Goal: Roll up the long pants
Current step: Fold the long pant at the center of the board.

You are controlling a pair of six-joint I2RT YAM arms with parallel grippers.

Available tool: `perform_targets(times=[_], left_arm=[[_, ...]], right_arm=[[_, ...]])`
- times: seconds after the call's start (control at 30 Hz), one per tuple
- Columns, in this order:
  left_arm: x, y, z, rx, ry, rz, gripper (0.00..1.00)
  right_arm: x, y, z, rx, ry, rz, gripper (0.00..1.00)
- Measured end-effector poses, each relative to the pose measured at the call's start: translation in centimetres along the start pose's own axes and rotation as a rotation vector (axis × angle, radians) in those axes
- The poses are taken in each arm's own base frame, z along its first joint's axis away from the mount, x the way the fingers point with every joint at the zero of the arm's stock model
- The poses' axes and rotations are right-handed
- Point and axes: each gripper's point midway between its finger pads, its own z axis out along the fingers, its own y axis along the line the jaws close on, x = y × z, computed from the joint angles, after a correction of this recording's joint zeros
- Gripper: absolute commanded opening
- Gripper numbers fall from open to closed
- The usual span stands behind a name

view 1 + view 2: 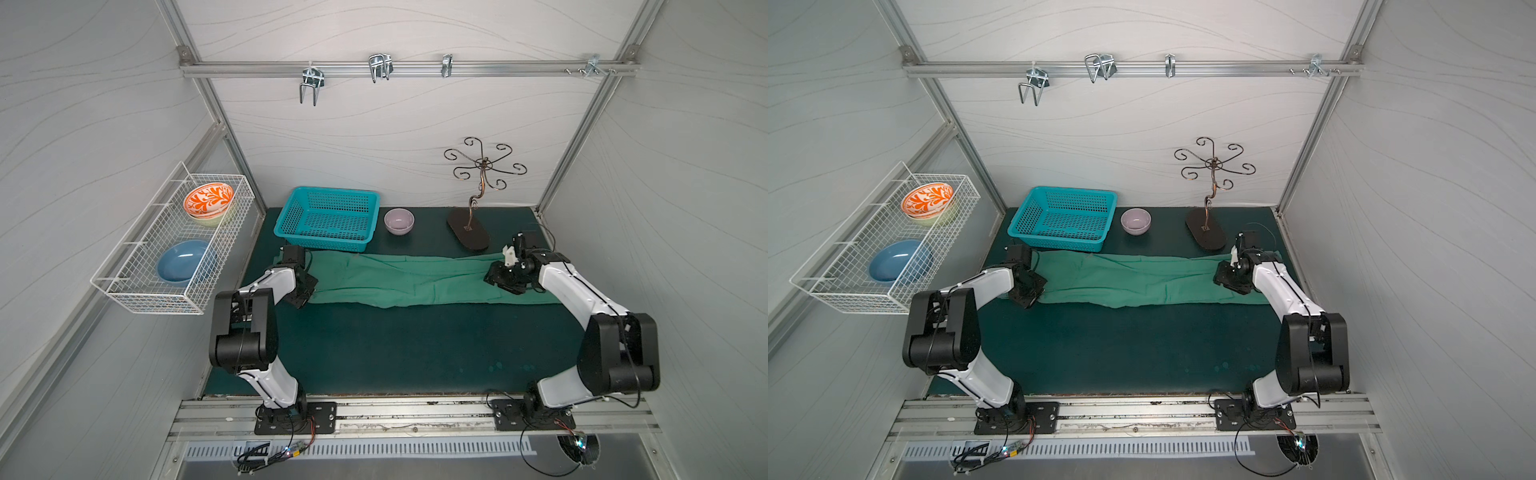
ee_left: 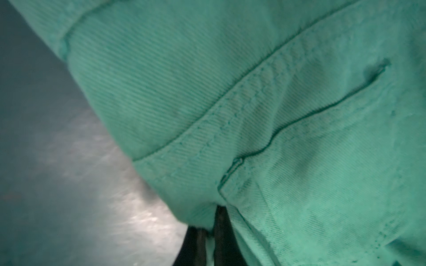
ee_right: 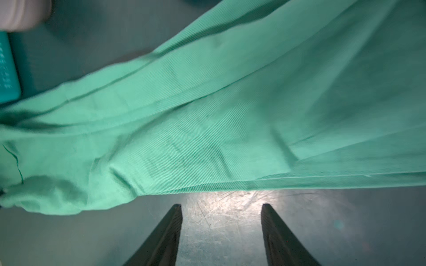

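Observation:
The long pants (image 1: 415,278) (image 1: 1142,278) lie stretched flat from left to right across the back half of the dark mat, mid-green with seams and a pocket slit showing in the left wrist view (image 2: 253,115). My left gripper (image 1: 304,289) (image 1: 1030,291) sits at their left end, and its fingers (image 2: 211,228) stand close together, shut on a fold of the green cloth. Over the right end hovers my right gripper (image 1: 498,277) (image 1: 1225,277). It is open (image 3: 221,207), with only bare mat between its fingers and the cloth's edge (image 3: 207,115) just beyond the tips.
Behind the pants stand a turquoise perforated basket (image 1: 328,218), a lilac bowl (image 1: 399,220) and a dark metal curled-arm stand (image 1: 469,232). A white wire rack (image 1: 174,245) on the left wall holds bowls. The teal mat (image 1: 395,353) runs forward to the front rail.

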Motion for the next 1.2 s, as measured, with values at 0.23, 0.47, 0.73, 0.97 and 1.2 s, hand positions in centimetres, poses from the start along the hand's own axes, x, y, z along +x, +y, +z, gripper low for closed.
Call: perform_targets(times=[0.23, 0.47, 0.73, 0.97, 1.2], left_arm=[[1.8, 6.8, -2.2, -0.109, -0.007, 0.048, 0.00], [3.0, 10.3, -3.6, -0.208, -0.010, 0.087, 0.00], [2.7, 8.4, -5.2, -0.175, -0.023, 0.169, 0.40], [5.2, 4.8, -7.3, -0.056, -0.037, 0.291, 0.43], [6.1, 3.2, -7.9, 0.028, -0.019, 0.266, 0.40]], right_arm=[[-1.0, -3.0, -2.5, 0.008, -0.078, 0.105, 0.57], [-1.4, -7.0, -4.5, 0.067, -0.136, 0.260, 0.67], [-1.6, -11.7, -5.5, 0.138, -0.162, 0.427, 0.62], [-2.6, -13.7, -3.0, 0.131, -0.114, 0.519, 0.52], [-5.4, -14.9, -0.8, 0.117, -0.094, 0.522, 0.38]])
